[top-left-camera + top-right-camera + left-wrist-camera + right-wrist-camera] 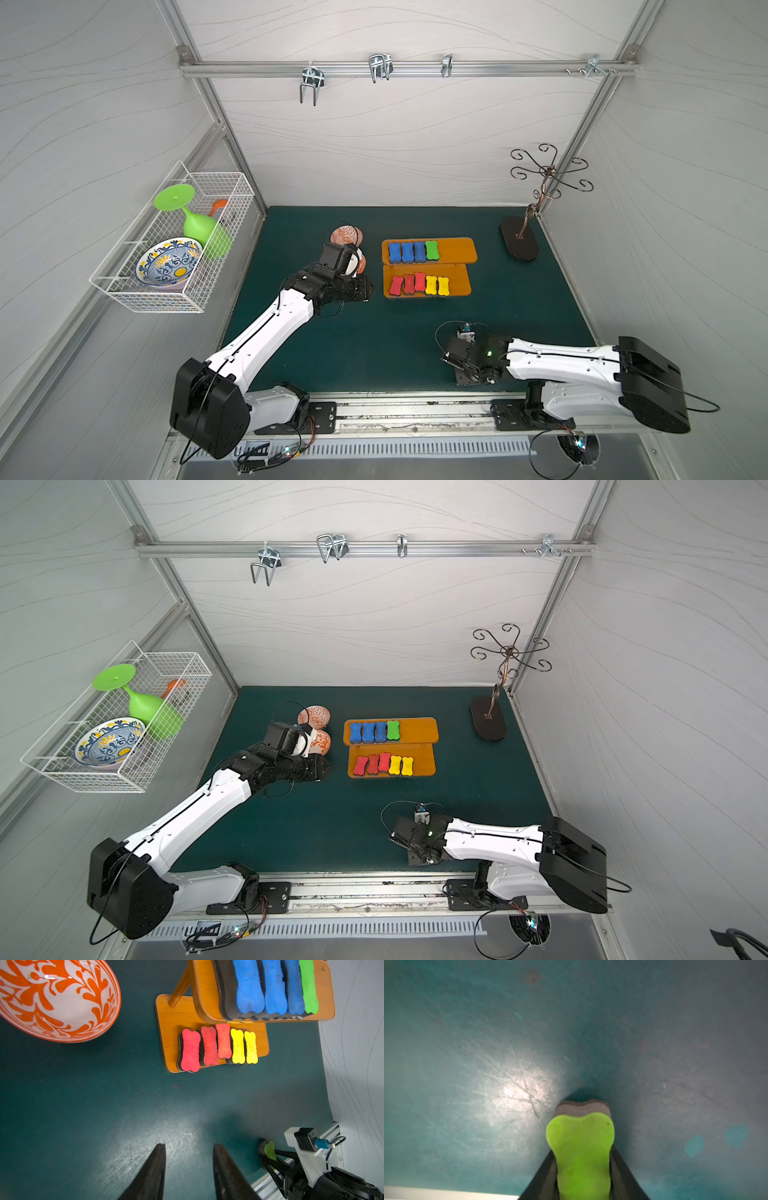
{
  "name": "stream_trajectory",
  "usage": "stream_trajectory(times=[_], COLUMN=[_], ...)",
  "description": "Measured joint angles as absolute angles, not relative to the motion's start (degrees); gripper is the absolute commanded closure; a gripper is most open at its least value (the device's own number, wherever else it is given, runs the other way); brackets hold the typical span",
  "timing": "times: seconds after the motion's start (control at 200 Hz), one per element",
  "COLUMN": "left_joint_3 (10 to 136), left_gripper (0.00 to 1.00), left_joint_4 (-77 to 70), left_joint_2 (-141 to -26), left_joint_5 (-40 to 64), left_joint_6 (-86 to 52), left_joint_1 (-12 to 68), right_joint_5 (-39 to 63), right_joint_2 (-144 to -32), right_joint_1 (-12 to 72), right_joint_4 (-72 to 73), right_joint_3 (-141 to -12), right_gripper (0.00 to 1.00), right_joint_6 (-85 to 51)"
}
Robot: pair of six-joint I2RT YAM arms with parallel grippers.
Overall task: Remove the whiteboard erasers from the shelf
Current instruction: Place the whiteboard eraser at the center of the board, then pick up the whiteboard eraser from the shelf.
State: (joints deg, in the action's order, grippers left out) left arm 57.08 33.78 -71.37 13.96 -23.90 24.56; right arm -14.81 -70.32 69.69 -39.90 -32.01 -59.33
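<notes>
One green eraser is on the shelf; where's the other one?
In the right wrist view the other green bone-shaped foam eraser sits in the right gripper, low over the dark green mat near its front edge, clear of the orange two-tier shelf.

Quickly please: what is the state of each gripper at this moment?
Left gripper: open, holding nothing.
Right gripper: closed on a green eraser.

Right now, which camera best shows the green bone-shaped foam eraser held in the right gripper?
Right wrist view: the green bone-shaped foam eraser fills the lower centre, green face and dark underside clear, clamped in the right gripper. Left wrist view shows only a small distant sliver of it. In both top views the right arm hides it.
</notes>
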Motion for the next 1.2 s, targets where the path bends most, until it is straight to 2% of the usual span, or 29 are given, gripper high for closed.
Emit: stream_trajectory(times=[0.18, 0.285, 0.45, 0.615, 0.78, 0.99, 1.2], left_joint_3=[57.2, 58.2, 63.5, 69.5, 73.5, 74.3, 74.3], left_gripper=[0.59, 0.59, 0.60, 0.60, 0.60, 0.60, 0.60], left_joint_4=[33.9, 34.1, 35.1, 36.0, 37.2, 37.5, 37.5], left_joint_2=[-71.4, -72.1, -74.8, -78.3, -81.4, -83.1, -83.3], left_joint_5=[13.6, 13.7, 12.6, 9.2, 5.7, 3.4, 3.3], left_joint_6=[-23.9, -24.4, -24.6, -23.7, -22.4, -21.1, -20.6], left_joint_1=[24.6, 24.6, 24.6, 25.0, 25.3, 25.3, 25.2], right_joint_5=[-15.0, -14.8, -12.7, -9.0, -5.6, -3.3, -2.2], right_joint_2=[-68.0, -64.1, -63.0, -73.7, -86.3, -96.3, -101.2], right_joint_1=[68.7, 64.8, 52.6, 43.1, 37.4, 33.6, 32.9], right_joint_4=[-43.8, -46.9, -47.2, -45.1, -41.9, -40.7, -40.3], right_joint_3=[-33.6, -37.8, -49.7, -65.5, -78.9, -90.6, -95.1], right_gripper=[0.31, 0.30, 0.31, 0.32, 0.33, 0.33, 0.37], right_joint_6=[-59.0, -55.0, -44.5, -32.8, -24.5, -19.0, -16.8])
